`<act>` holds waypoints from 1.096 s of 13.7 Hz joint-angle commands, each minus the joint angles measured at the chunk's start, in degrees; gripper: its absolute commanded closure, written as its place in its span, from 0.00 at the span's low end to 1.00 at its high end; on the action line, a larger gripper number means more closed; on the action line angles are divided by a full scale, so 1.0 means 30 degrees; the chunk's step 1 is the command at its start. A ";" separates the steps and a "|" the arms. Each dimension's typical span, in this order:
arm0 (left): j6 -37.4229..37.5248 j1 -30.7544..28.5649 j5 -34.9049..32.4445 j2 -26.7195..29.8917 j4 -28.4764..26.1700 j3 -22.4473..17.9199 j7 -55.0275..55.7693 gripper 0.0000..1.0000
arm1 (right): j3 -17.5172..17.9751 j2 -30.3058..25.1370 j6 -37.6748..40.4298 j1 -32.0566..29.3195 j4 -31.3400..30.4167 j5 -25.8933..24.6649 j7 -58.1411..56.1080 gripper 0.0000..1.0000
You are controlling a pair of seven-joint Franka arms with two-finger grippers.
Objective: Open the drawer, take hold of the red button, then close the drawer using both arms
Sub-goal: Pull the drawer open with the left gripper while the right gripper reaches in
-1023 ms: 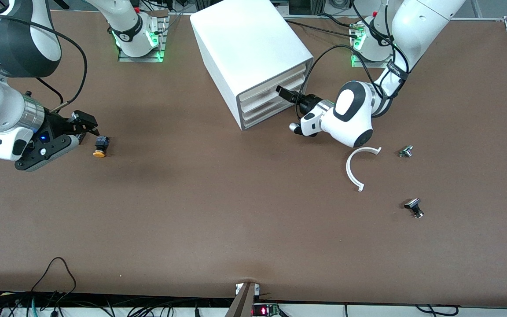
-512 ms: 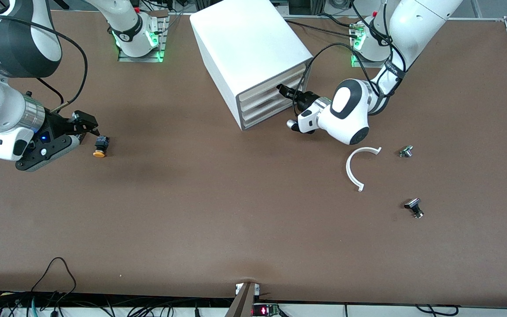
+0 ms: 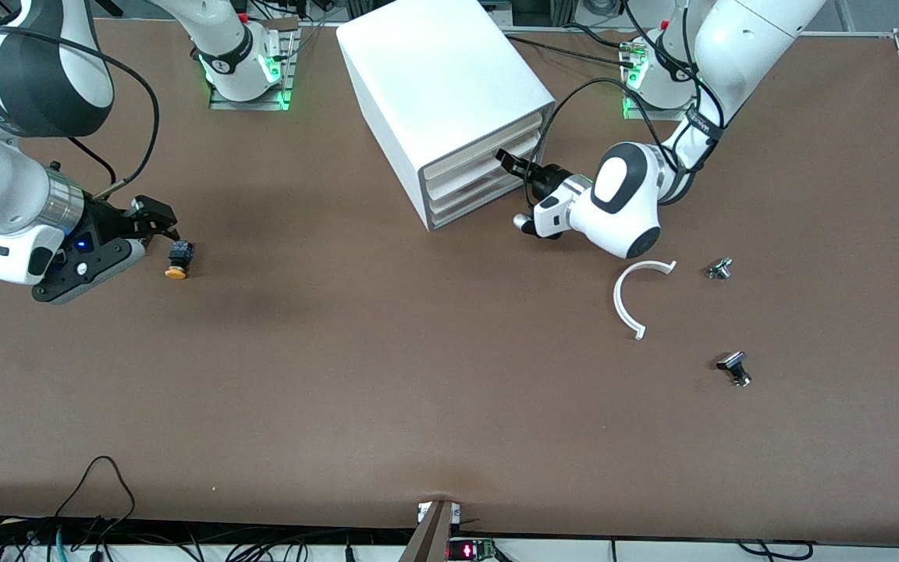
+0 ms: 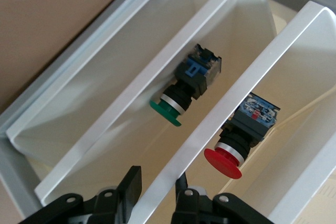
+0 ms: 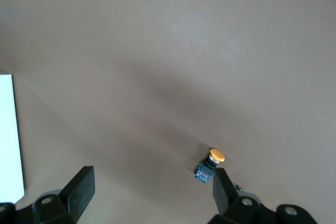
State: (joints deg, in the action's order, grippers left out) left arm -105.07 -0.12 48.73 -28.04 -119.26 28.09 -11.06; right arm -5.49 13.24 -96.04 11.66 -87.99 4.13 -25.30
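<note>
The drawer [image 4: 173,153] front's getting pinched by the left gripper [image 4: 157,190] but isn't pulled out yet, the red button [image 4: 239,137] is seen sitting inside it, ungrabbed, while the right gripper [image 5: 149,190] is parked wide open by the orange-capped button [image 5: 209,165].

White drawer [image 4: 157,129], red-capped button [image 4: 223,162] (black-bodied), brown table [image 3: 387,351].

3 push buttons: red [image 4: 239,137], green [image 4: 186,93], yellow-orange [image 3: 177,261]. 2 metal fittings [image 3: 719,268] [image 3: 735,368]. 1 white arc [image 3: 633,297]. 1 cabinet [image 3: 438,94].
</note>
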 commanded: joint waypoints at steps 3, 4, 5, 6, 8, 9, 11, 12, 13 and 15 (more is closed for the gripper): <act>-0.0221 -0.0427 0.0191 0.0120 -0.0090 -0.1072 0.0465 0.81 | -0.0044 0.0274 -0.1701 0.0917 0.0120 -0.0028 -0.0209 0.00; -0.0221 -0.0516 0.0191 0.0033 0.0027 -0.1305 0.0494 0.81 | -0.0044 0.0275 -0.1793 0.0978 0.0120 0.0001 -0.0209 0.00; -0.0221 -0.0545 0.0191 -0.0113 0.0289 -0.1481 0.0495 0.81 | -0.0044 0.0391 -0.1823 0.1152 0.0120 0.0002 -0.0209 0.00; -0.0221 -0.0546 0.0191 -0.0144 0.0437 -0.1686 0.0524 0.80 | -0.0044 0.0537 -0.1881 0.1502 0.0149 -0.0086 -0.0325 0.00; -0.0221 -0.0546 0.0191 -0.0144 0.0702 -0.1979 0.0757 0.79 | -0.0015 0.0625 -0.1853 0.1944 0.0527 -0.0057 -0.0443 0.00; -0.0250 -0.0546 0.0191 -0.0173 0.0876 -0.2126 0.0787 0.79 | -0.0043 0.0800 -0.1882 0.2380 0.0646 -0.0028 -0.0443 0.00; -0.0250 -0.0546 0.0191 -0.0290 0.1141 -0.2477 0.0817 0.79 | -0.0044 0.0919 -0.2493 0.3404 0.0852 -0.0057 -0.0443 0.00; -0.0250 -0.0546 0.0162 -0.0320 0.1461 -0.2566 0.0817 0.76 | -0.0044 0.0919 -0.2932 0.3758 0.0852 0.0001 -0.0443 0.00; -0.0221 -0.0604 0.0162 -0.0291 0.1638 -0.2654 0.0817 0.75 | -0.0044 0.0948 -0.3256 0.4197 0.0881 -0.0028 -0.0472 0.00; -0.0221 -0.0780 0.0162 -0.0290 0.1903 -0.2947 0.0934 0.73 | -0.0044 0.0977 -0.3668 0.4902 0.1056 0.0001 -0.0502 0.00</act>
State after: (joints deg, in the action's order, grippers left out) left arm -103.88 -2.00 49.77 -28.07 -115.21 21.03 -11.94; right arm -5.16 15.39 -106.23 24.59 -86.69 4.13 -25.76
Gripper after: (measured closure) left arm 0.727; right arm 0.000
